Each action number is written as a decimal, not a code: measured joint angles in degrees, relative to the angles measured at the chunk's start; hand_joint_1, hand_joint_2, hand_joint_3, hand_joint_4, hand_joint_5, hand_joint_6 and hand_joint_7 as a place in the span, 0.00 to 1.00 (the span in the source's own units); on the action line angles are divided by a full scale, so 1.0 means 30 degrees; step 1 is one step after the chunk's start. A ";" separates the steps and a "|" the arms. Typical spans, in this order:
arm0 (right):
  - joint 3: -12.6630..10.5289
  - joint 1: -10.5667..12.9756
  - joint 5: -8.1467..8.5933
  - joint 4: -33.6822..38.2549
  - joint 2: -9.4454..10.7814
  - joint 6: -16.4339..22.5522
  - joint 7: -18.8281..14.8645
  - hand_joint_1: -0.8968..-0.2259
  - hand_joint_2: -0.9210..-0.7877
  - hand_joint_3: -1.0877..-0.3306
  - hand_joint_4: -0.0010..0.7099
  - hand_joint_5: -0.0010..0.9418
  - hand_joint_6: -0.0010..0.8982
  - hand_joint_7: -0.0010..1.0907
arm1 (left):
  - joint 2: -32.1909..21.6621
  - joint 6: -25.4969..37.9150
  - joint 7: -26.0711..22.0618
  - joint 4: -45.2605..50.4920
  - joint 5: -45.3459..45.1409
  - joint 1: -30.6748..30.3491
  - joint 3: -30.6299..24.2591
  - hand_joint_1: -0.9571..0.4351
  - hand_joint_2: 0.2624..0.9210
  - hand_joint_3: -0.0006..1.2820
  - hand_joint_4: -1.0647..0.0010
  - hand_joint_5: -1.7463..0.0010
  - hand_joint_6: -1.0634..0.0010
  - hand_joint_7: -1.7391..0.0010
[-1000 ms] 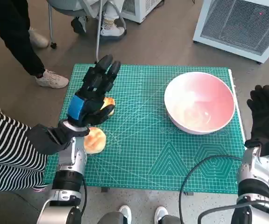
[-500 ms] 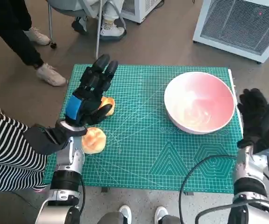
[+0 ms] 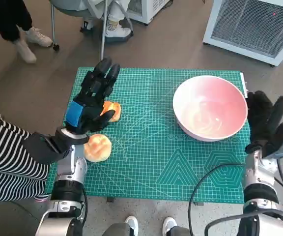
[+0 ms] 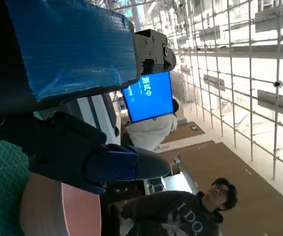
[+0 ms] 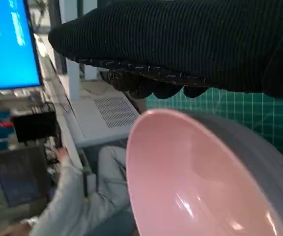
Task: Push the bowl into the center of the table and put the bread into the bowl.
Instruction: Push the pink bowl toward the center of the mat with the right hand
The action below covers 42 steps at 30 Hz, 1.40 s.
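Right hand (image 3: 263, 120), fingers spread, sits just beside the pink bowl (image 3: 210, 107), ready to push; left hand (image 3: 92, 98) open above bread (image 3: 111, 110).

A green cutting mat (image 3: 156, 162) covers the table — on it, a pink bowl (image 3: 210, 108) and two bread rolls (image 3: 98, 147).

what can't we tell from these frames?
- Far bread piece: head view, left hand covers part of it; touching or hovering is unclear.
- Right hand against the bowl: contact at the rim is unclear in the head view.
- Right hand's fingers: right wrist view, mostly hidden under the glove.
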State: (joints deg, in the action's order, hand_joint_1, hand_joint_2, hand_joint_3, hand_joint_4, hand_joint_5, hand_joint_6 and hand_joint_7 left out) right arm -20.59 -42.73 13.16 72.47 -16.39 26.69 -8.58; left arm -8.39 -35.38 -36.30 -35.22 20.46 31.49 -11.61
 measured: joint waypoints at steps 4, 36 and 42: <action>0.0141 -0.0320 -0.0040 0.0038 0.0339 -0.0171 -0.0005 0.46 0.00 0.28 0.18 0.00 0.18 0.20 | -0.0026 -0.0033 0.0079 0.0061 0.0000 -0.0083 -0.0002 0.25 1.00 0.27 0.94 1.00 0.95 0.83; 0.0385 -0.1610 -0.0645 0.0210 0.3301 -0.0400 -0.0749 0.48 0.00 0.25 0.17 0.00 0.17 0.15 | -0.0362 -0.0138 0.0833 0.0639 -0.0247 -0.0501 -0.0192 0.23 1.00 0.28 0.91 0.99 0.96 0.83; 0.0243 -0.1932 -0.0632 0.0288 0.3783 -0.0605 -0.0832 0.48 0.00 0.24 0.17 0.00 0.17 0.14 | -0.0353 0.0463 0.0487 0.1188 0.0244 -0.0549 -0.0180 0.27 1.00 0.27 0.92 1.00 0.96 0.83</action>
State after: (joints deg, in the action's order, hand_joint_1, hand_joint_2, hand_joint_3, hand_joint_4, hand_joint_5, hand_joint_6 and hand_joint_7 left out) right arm -19.86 -48.52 11.27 73.33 -5.05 24.87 -11.08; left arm -9.45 -33.99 -34.83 -31.66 21.19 29.85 -12.15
